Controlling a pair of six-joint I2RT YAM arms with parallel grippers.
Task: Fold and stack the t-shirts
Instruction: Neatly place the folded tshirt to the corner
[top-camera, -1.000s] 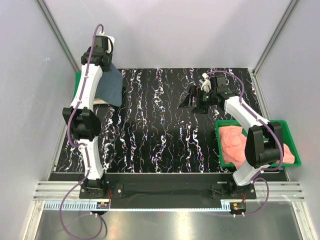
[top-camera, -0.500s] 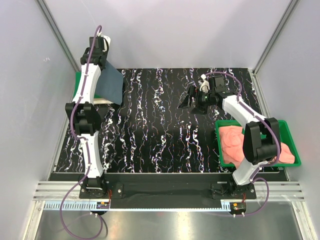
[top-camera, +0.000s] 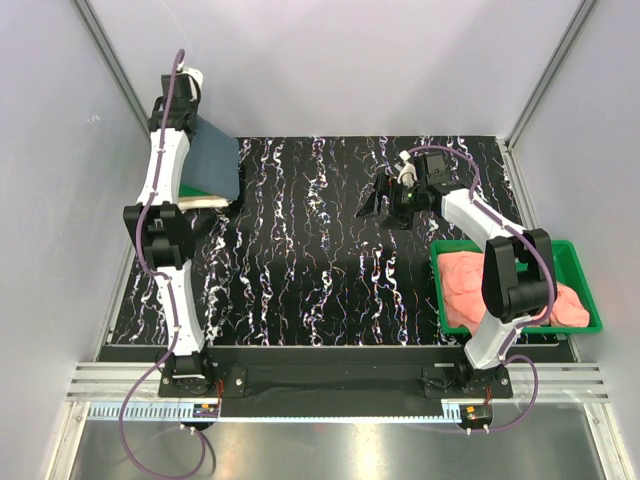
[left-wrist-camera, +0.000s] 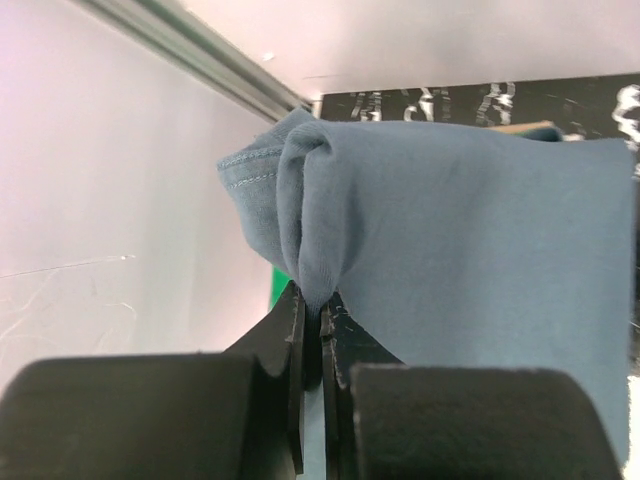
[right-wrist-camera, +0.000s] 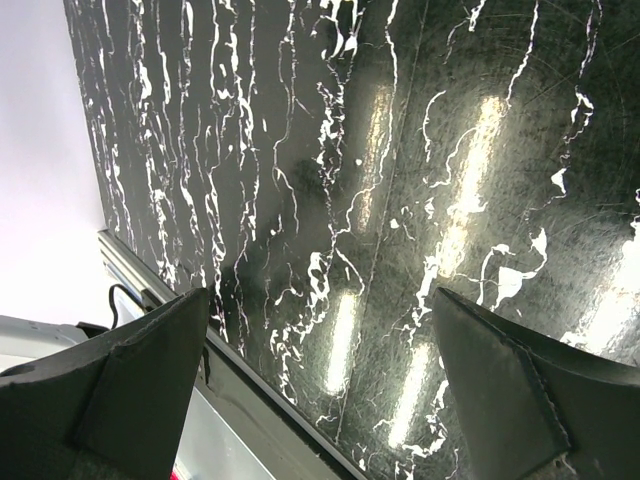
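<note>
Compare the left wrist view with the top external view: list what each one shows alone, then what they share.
Left wrist only: the left gripper with its jaws pinched shut on a bunched fold, and a stitched hem beside it. Top external only: the right gripper open over the table, and the green tray holding salmon-pink t-shirts. Both: the blue-grey t-shirt and the table.

The left arm is seen extended from its base toward 12 o'clock, left gripper clamped on the blue-grey t-shirt; the right arm is angled toward 11 o'clock, right gripper spread wide.
</note>
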